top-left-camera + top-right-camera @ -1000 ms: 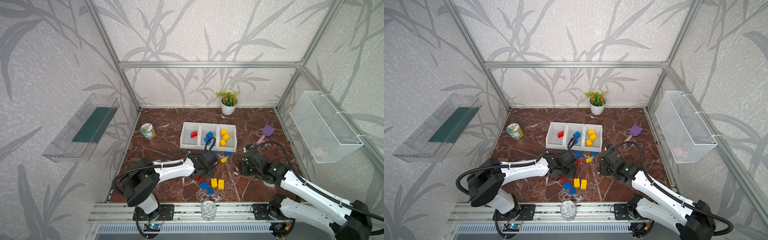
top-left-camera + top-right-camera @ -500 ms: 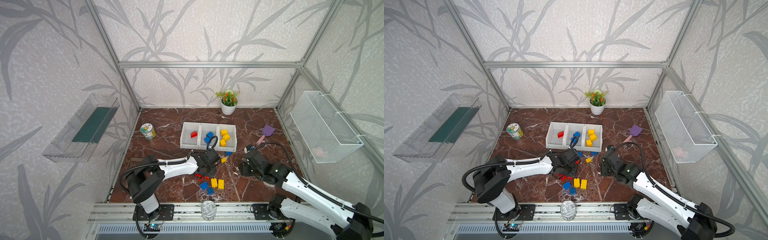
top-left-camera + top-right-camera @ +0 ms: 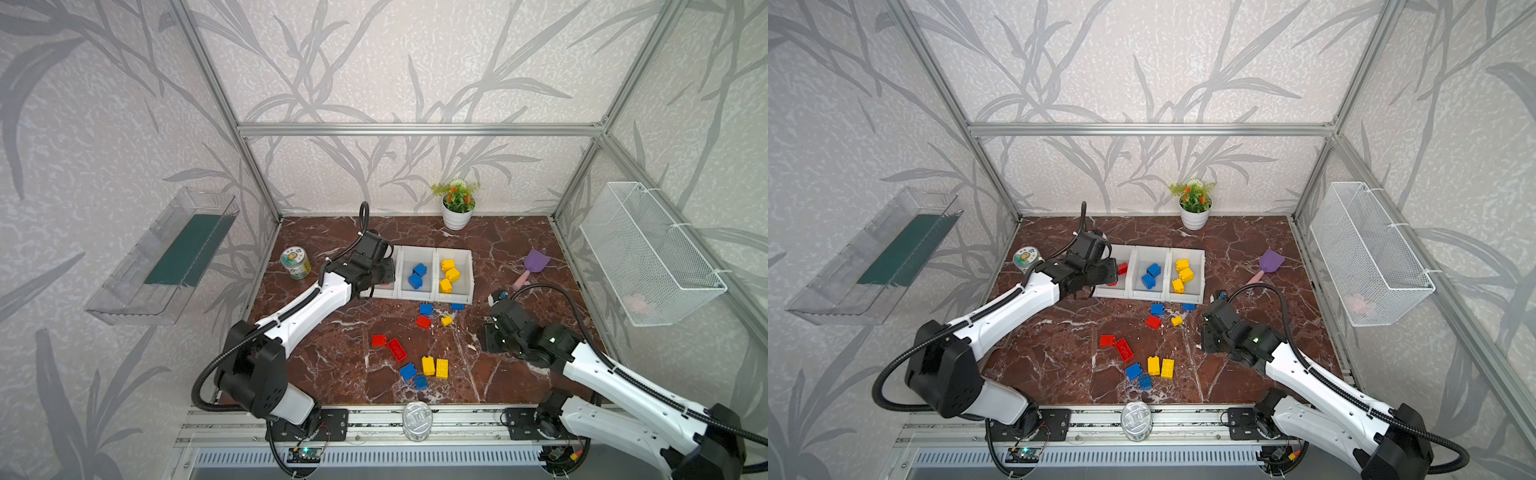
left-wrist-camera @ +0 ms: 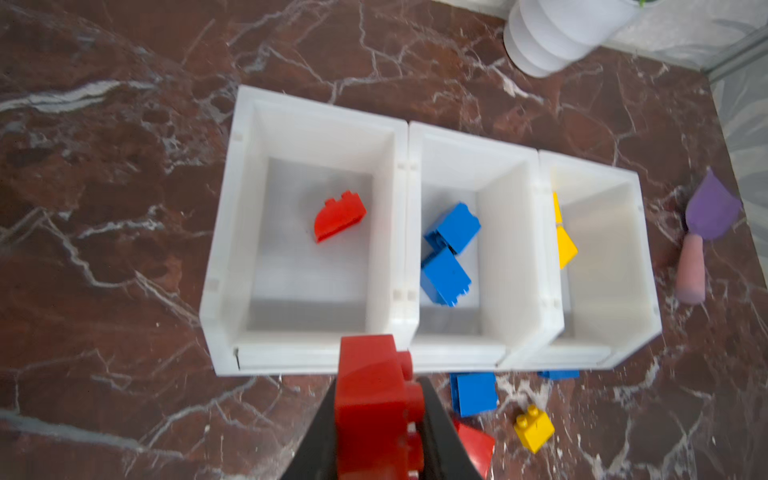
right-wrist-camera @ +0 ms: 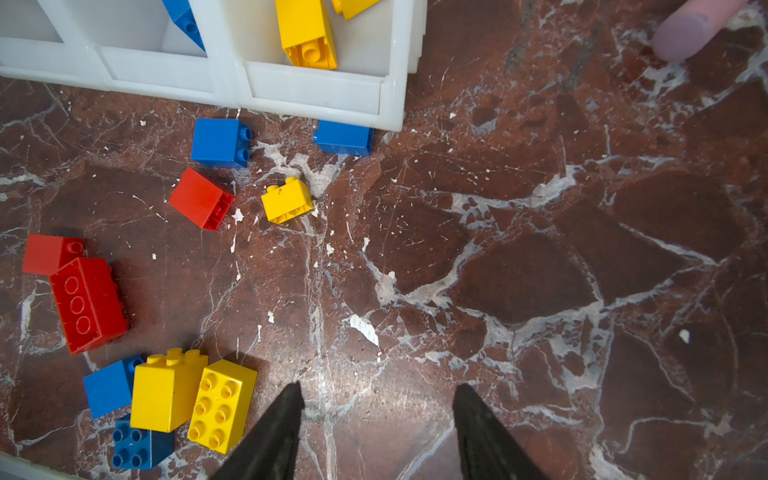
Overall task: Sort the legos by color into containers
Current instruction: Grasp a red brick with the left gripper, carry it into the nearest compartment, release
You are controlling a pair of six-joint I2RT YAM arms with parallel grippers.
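- Left gripper [image 4: 379,419] — fingers clamped on a red brick [image 4: 370,374], at the front edge of the red bin [image 4: 224,249].
- Right gripper [image 5: 376,395] — fingers apart, empty, low over floor [image 5: 540,291] beside loose bricks [image 5: 286,199].
- Other bins [image 4: 457,353] hold blue and yellow.

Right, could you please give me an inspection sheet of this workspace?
Surface: brown marble tabletop, white flecks.
Job's things: three joined white bins hold sorted legos; about ten loose legos in front.
Clutter: tin can, purple scoop, potted plant, metal can.
End effectors: left end effector shut on a red lego by the leftmost bin; right end effector open, empty.
Cables: black hoses loop above both arms, off the legos.
Surroundings: clear tray, wire basket on the walls.
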